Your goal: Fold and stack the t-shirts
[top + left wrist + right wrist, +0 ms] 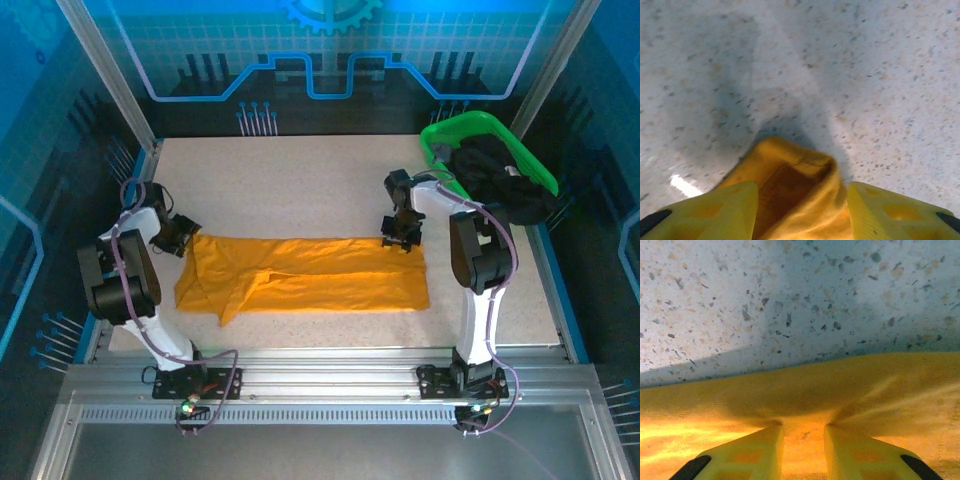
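Top external view has the t-shirt [310,275] lying as a long band on the worktop [300,170]. Your right pincer [802,429] pinches its far edge; your left pincer [801,186] stands wide astride a corner. Expect thin, limp cloth: take hems and corners.

Soft matt orange cloth, that t-shirt [310,275], on a speckled, smooth stone-look tabletop [300,190]; basket [470,122] glossy green plastic.

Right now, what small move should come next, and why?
Probably close the left gripper on the corner between its jaws. The right one pinches the far edge of the t-shirt, puckering the cloth, while the left gripper has its jaws apart and the folded shirt lies flat on the table.
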Robot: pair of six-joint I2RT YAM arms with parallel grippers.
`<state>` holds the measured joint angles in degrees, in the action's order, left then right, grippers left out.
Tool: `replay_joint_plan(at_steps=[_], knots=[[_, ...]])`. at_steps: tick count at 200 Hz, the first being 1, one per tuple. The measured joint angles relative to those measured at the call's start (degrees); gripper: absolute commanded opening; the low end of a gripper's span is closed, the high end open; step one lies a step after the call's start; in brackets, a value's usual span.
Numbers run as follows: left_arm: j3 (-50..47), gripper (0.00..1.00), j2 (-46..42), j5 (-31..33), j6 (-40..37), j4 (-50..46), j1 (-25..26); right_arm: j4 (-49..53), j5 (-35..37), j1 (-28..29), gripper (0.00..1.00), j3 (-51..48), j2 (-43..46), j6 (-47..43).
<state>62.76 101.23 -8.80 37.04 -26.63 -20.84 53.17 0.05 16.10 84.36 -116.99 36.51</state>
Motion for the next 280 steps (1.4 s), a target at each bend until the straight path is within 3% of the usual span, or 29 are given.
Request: replay_joint_plan(at_steps=[27,57,143,214,241,262,280], knots=[[1.42,0.35,1.92,-1.18,-0.87,0.68,0.00,1.90,0.79,-0.22,0.28,1.57,-1.51,0.79],[1.60,0.00,3.63,-1.14,-2.16,0.79,-0.04,4.28,1.22,-0.81,0.28,3.52,-3.19,1.29],[3.72,0.00,5.68,-1.14,-2.75,-2.97,-5.18,12.41,-0.07,-3.08,0.27,14.62,-10.64,2.32],[11.34,0.00,11.52,-4.59,-2.43,-3.08,-4.11,21.40,-0.48,-5.55,0.27,38.23,-23.93,0.50],[13.75,0.14,12.76,-5.20,-2.51,-3.93,-4.02,21.38,-2.16,-7.15,0.28,43.91,-26.73,-2.01],[14.45,0.36,12.70,-5.11,-2.84,-4.59,-4.00,18.73,-3.41,-7.80,0.34,43.25,-26.21,-5.05],[14.23,0.47,11.58,-3.89,-2.51,-5.38,-4.07,14.58,-3.06,-7.67,0.36,39.01,-23.08,-7.72]])
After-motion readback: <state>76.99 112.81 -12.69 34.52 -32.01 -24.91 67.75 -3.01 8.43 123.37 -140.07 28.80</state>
